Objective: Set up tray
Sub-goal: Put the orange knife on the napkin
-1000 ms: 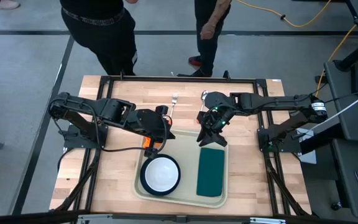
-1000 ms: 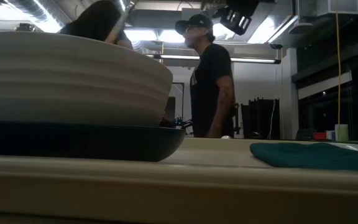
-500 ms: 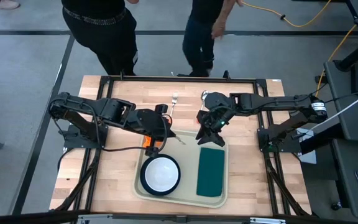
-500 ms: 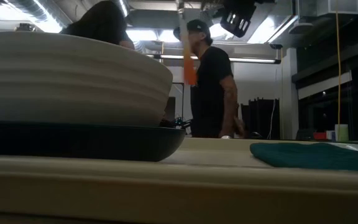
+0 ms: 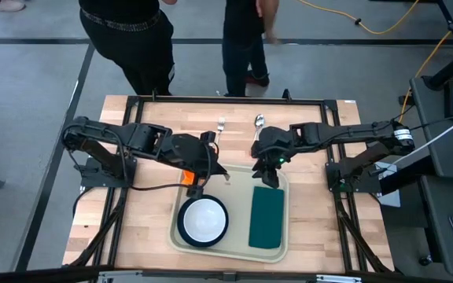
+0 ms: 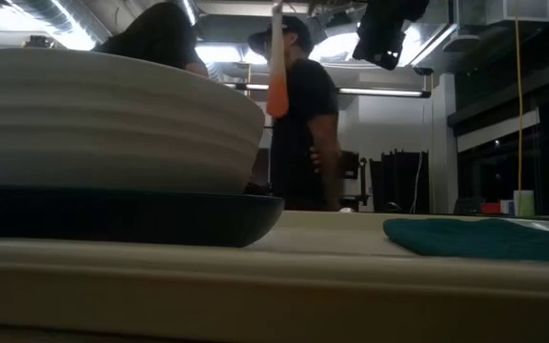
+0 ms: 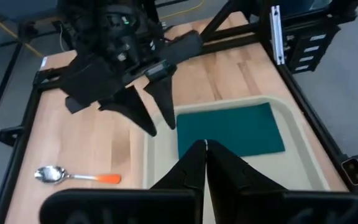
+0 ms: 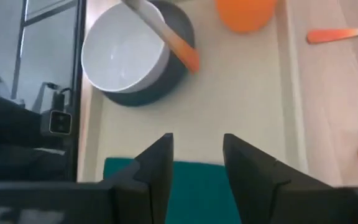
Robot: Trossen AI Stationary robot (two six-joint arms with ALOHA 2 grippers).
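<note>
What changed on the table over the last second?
The right gripper, open and empty, lowered slightly above the tray's far rim. The left gripper, shut on an orange-handled utensil, shifted slightly farther over the tray. A person beyond the table walked leftward. Bowl, plate, green napkin, fork and spoon stayed put.

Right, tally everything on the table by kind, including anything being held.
Cutlery: 3 (fork, spoon, orange-handled utensil in the left tool)
Tray: 1
Plate: 1
Bowl: 1
Napkin: 1
Orange cup: 1
Total: 8
</note>
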